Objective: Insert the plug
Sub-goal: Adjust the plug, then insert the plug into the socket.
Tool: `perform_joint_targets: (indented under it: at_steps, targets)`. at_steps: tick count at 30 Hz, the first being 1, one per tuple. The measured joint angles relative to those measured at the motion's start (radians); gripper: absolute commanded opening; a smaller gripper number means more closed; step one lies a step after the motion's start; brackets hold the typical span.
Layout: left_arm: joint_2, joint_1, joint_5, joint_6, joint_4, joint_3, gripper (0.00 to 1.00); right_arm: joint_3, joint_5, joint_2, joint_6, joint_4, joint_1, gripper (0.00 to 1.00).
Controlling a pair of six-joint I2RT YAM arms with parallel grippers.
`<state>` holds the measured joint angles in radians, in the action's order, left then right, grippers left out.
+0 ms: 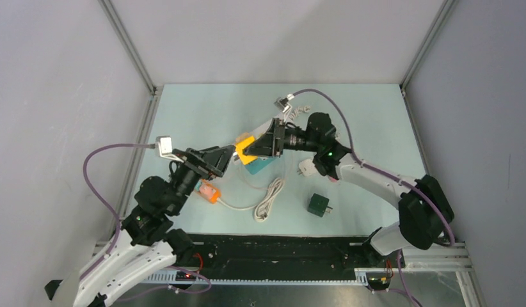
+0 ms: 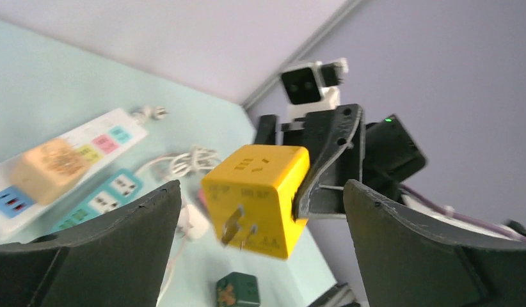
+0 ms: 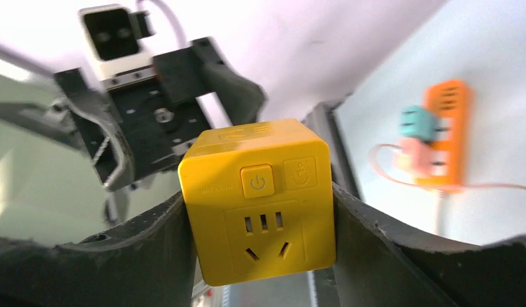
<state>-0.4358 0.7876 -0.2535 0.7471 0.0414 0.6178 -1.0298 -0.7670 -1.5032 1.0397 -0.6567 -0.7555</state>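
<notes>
From above, the right hand [image 1: 255,148] holds the yellow plug [image 1: 245,144] off the surface [image 1: 203,115], about mid-scene; the left hand [image 1: 227,158] sits just left of it, spread wide; an orange strip [image 1: 209,191] lies nearer and to the left, well apart from the plug.

From the left wrist, the left fingers [image 2: 139,224] stand to either side of the plug with clear gaps, gripping nothing; the plug's metal prongs [image 2: 238,227] are bare and in the air; a white strip [image 2: 68,150] lies on the surface beyond, at the left.

From the right wrist, both fingers [image 3: 164,236] press the plug's sides, half closed on it.

My reading: the plug is picked up and held, but nothing is inserted; choosing a socket, lining up the prongs and pushing home remain; which strip is meant I cannot tell.
</notes>
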Motion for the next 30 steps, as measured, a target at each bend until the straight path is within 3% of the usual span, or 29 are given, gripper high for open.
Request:
perform_joint_targets:
  at_steps: [6, 12, 20, 25, 30]
  targets:
    - [-0.118, -0.05, -0.114, -0.006, -0.176, 0.103, 1.0, -0.075, 0.093, 0.072, -0.309, 0.477, 0.172, 0.0]
    - [-0.437, -0.234, -0.077, -0.05, -0.237, 0.202, 1.0, -0.167, 0.246, 0.05, -0.535, 0.753, 0.277, 0.0]
    - [-0.907, -0.26, 0.04, -0.396, -0.261, 0.448, 1.0, -0.225, 0.319, -0.037, -0.654, 0.881, 0.311, 0.0]
    - [-1.069, -0.264, 0.075, -0.605, -0.264, 0.513, 1.0, -0.225, 0.323, -0.041, -0.681, 0.904, 0.336, 0.0]
    - [-1.219, -0.284, 0.085, -0.673, -0.285, 0.6, 1.0, -0.235, 0.325, -0.058, -0.686, 0.915, 0.354, 0.0]
